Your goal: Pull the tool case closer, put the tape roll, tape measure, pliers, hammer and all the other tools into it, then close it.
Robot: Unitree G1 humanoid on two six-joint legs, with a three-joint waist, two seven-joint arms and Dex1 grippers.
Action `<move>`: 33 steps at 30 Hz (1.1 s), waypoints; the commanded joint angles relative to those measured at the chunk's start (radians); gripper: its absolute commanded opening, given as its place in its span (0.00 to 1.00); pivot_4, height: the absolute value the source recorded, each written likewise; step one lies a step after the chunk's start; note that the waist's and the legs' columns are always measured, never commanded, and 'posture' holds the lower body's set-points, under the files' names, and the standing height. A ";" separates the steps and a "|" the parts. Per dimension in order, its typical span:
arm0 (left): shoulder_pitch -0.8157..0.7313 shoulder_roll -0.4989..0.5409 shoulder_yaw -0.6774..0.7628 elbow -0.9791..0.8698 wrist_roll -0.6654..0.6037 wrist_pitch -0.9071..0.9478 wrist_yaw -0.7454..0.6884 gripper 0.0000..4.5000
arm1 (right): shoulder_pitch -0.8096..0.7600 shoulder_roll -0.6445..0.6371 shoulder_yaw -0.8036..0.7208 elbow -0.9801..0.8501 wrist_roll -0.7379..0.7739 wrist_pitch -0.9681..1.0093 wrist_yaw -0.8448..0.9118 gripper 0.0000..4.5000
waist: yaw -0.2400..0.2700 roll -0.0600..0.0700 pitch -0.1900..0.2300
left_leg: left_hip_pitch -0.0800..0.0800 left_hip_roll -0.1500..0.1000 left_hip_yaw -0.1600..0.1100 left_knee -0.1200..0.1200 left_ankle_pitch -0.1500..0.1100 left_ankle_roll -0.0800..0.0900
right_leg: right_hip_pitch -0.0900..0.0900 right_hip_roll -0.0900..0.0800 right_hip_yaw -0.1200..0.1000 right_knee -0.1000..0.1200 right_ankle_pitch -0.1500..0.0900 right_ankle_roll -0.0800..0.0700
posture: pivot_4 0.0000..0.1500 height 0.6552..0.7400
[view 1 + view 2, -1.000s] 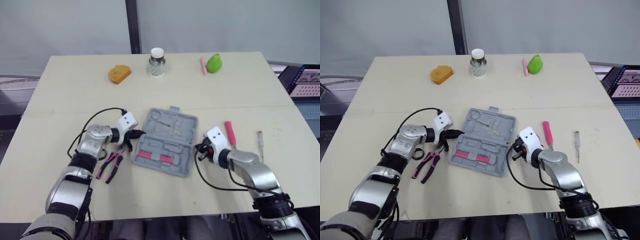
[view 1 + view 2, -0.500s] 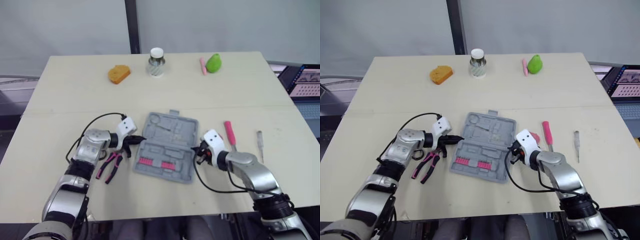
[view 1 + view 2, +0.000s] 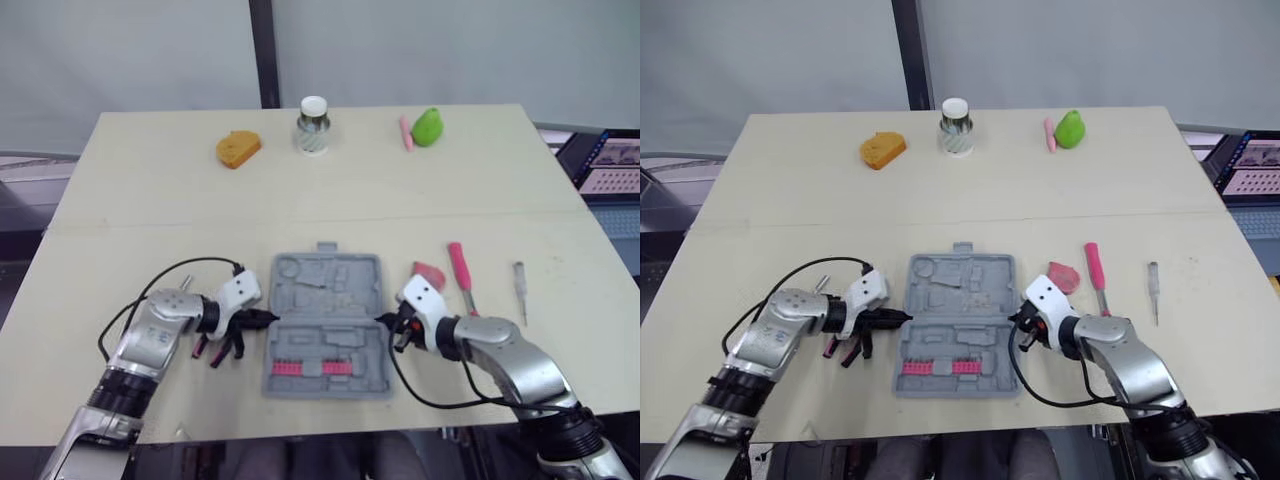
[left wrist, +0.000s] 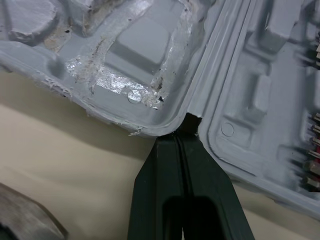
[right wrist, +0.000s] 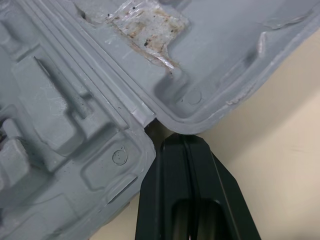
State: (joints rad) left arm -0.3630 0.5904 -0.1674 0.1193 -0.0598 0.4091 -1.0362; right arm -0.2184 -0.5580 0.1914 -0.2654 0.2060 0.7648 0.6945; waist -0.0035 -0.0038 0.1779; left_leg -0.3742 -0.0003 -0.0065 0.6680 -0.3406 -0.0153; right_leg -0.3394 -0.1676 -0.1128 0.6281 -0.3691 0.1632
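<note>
The open grey tool case (image 3: 325, 325) lies flat near the table's front edge, with a row of pink bits in its near half. My left gripper (image 3: 262, 320) is shut, its tips pressed into the hinge notch on the case's left side (image 4: 181, 137). At the right end of the hinge my right gripper (image 3: 385, 322) is shut too, its tips against that notch (image 5: 184, 142). Pink-handled pliers (image 3: 200, 346) lie partly under my left gripper. A pink-handled tool (image 3: 462, 268), a small pink object (image 3: 430, 272) and a thin screwdriver (image 3: 520, 278) lie right of the case.
Along the far edge stand an orange object (image 3: 238, 148), a white-capped jar (image 3: 313, 125), a pink stick (image 3: 406, 131) and a green pear-shaped thing (image 3: 428, 126). A laptop (image 3: 610, 165) sits off the table's right side.
The case has slid toward the front edge and turned square to it, with both grippers moving along at its sides. The small pink object right of the case has come into sight.
</note>
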 commanded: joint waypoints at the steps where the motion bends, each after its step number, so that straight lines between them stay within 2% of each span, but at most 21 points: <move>1: 0.016 0.009 -0.013 -0.040 -0.005 0.005 0.005 0.01 | -0.003 0.000 0.011 -0.057 0.028 -0.014 0.032 0.00 | 0.000 0.000 0.000 | 0.000 0.000 0.000 0.000 0.000 0.000 | 0.000 0.000 0.000 0.000 0.000 0.000 | 1.00 1.00; 7: 0.027 0.021 -0.010 -0.049 -0.007 0.013 0.017 0.01 | 0.008 -0.028 0.016 -0.077 0.041 -0.010 0.067 0.00 | 0.000 0.000 0.000 | 0.000 0.000 0.000 0.000 0.000 0.000 | 0.000 0.000 0.000 0.000 0.000 0.000 | 1.00 1.00; 14: 0.122 0.038 -0.038 -0.210 -0.039 0.085 0.000 0.01 | 0.039 -0.045 0.029 -0.132 0.063 0.015 0.095 0.00 | 0.000 0.000 0.000 | 0.000 0.000 0.000 -0.001 0.000 0.000 | 0.000 0.000 0.000 0.000 0.000 0.000 | 1.00 1.00; 23: 0.250 0.112 -0.021 -0.377 -0.067 0.165 0.001 0.01 | 0.085 -0.078 0.040 -0.192 0.091 0.052 0.123 0.00 | 0.001 0.000 0.000 | 0.000 0.000 0.000 -0.001 0.000 0.000 | 0.000 0.000 0.002 -0.001 0.000 0.000 | 1.00 1.00; 33: 0.319 0.143 -0.030 -0.457 -0.091 0.210 0.014 0.01 | 0.129 -0.118 0.060 -0.244 0.124 0.081 0.143 0.00 | 0.004 0.000 0.000 | 0.000 0.000 0.001 0.000 0.000 0.000 | 0.001 0.000 0.003 -0.001 0.000 0.000 | 1.00 1.00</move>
State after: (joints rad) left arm -0.0549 0.7374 -0.1750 -0.2993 -0.1192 0.6176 -1.0176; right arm -0.0919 -0.6808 0.2400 -0.4430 0.2916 0.8544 0.8094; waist 0.0008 -0.0038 0.1779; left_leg -0.3740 -0.0004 -0.0058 0.6675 -0.3406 -0.0153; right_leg -0.3389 -0.1675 -0.1096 0.6268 -0.3691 0.1631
